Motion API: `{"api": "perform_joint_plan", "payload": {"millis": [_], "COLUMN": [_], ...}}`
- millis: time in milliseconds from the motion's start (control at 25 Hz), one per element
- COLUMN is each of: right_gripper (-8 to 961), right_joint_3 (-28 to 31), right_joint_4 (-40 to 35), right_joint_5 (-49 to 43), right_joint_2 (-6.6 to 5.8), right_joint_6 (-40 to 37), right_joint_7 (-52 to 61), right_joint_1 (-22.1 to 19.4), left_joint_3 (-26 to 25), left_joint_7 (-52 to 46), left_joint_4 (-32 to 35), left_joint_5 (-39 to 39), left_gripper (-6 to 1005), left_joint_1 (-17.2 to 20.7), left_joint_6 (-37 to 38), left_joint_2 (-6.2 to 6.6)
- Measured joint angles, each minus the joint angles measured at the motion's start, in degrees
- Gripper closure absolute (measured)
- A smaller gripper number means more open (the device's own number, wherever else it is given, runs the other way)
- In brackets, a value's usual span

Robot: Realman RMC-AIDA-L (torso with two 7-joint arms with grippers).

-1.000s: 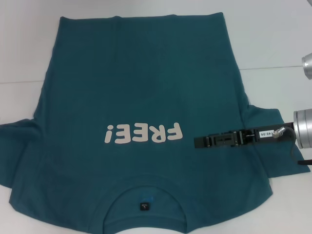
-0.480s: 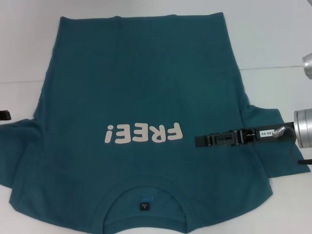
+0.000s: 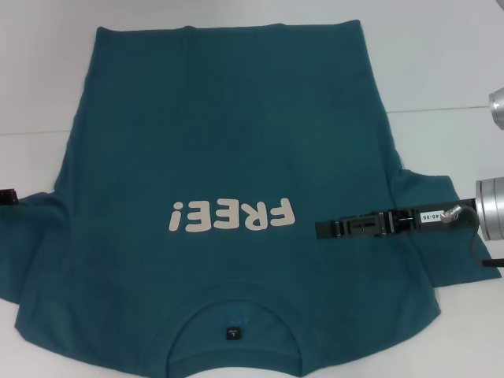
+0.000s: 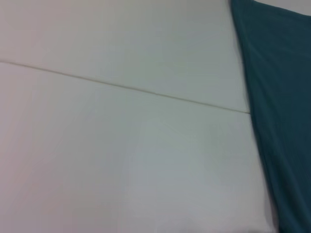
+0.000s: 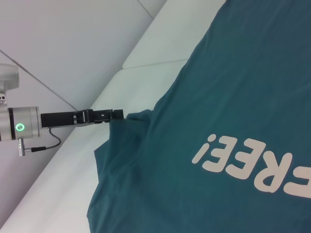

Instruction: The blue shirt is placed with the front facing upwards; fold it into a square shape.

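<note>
From the head view I see the blue shirt [image 3: 228, 197] spread flat on the white counter [image 3: 441, 63], print up, collar nearest me. My right gripper [image 3: 327, 229] reaches over its right chest; whether it's clenched or released I cannot tell. My left gripper [image 3: 8, 196] sits at the left sleeve edge.

Left wrist view: shirt edge [image 4: 282, 111], bare counter [image 4: 121, 145].

Right wrist view: the left gripper [image 5: 116, 115] touches the sleeve; clenched or released, I cannot tell.

A plain robot test bench, lab-like: a bare white table [image 3: 441, 71] with a thin seam [image 4: 121, 87] between its panels, and metal robot arms reaching in from either side
</note>
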Motion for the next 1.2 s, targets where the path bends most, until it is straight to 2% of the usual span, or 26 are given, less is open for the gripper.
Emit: {"api": "perform_joint_plan", "payload": {"millis": [720,1200], "right_gripper": [38,38], "right_joint_3": [0.0,0.3], "right_joint_4": [0.0,0.0], "right_joint_5": [0.1,0.2], "right_joint_2": [0.1,0.1], "right_joint_6": [0.0,0.0], "right_joint_7": [0.0,-0.1], "right_joint_1": [0.2,-0.2], "left_joint_3": [-0.2,0.2], "left_joint_7": [-0.1,0.2], "left_joint_4": [1.7,2.8], "left_joint_5": [0.2,0.2], "left_gripper": [125,126], "left_joint_1": [-0.1,-0.6], "left_joint_6": [8.8,10.7], "left_joint_2": [0.49,0.37]}}
